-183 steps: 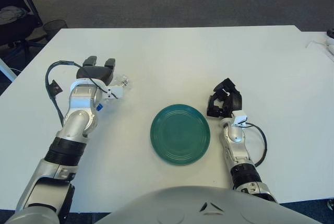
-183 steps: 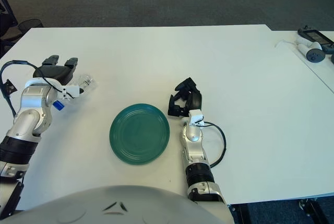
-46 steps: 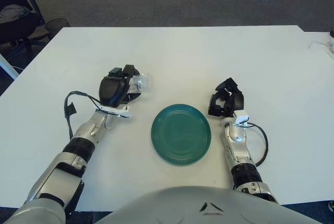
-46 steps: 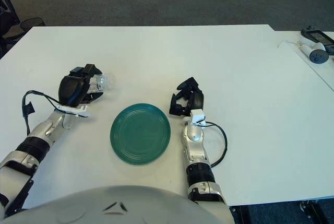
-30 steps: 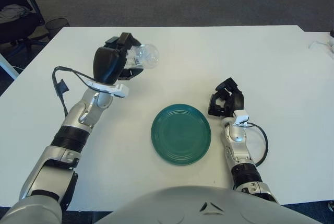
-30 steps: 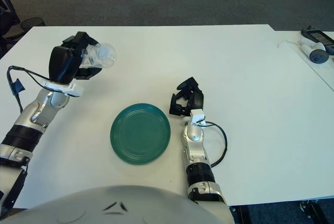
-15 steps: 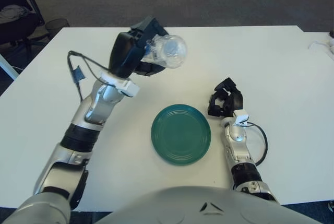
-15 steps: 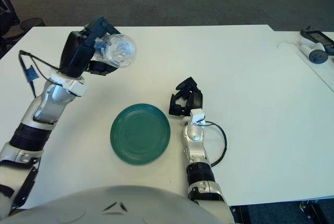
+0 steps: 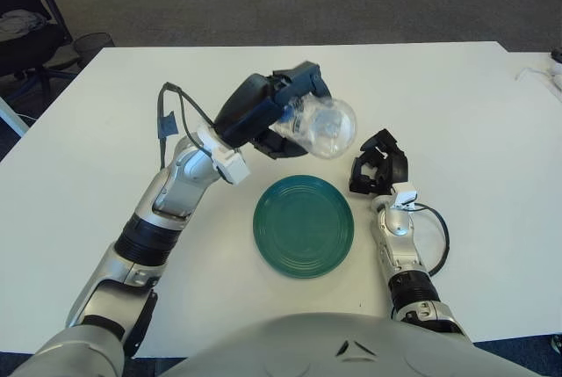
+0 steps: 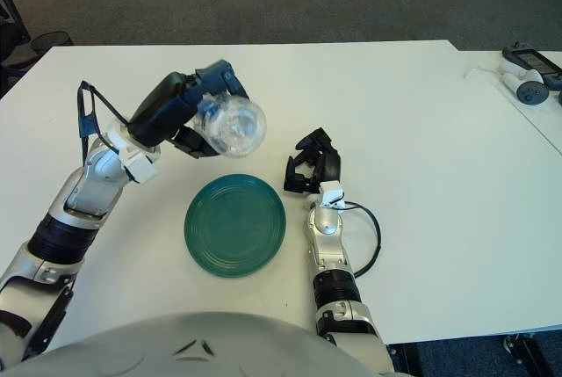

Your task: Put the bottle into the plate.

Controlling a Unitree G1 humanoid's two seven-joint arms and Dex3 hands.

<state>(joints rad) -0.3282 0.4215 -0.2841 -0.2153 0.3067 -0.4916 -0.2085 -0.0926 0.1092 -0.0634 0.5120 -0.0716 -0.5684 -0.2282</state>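
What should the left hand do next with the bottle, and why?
Probably carry on a little toward the robot and lower. The left hand grips the clear bottle in the air, showing just past the far rim of the green plate, not yet over its middle. The right hand shows beside the plate's right edge.

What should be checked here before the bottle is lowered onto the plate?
1. Left robot hand grips the bottle: ok.
2. Bottle held above the table, not touching it: ok.
3. Bottle centred over the green plate: not ok, it shows beyond the plate's far rim.
4. Nothing lying in the plate: ok.
5. Right robot hand stays beside the plate's right edge, off it: ok.
6. Bottle cap closed: cannot tell.
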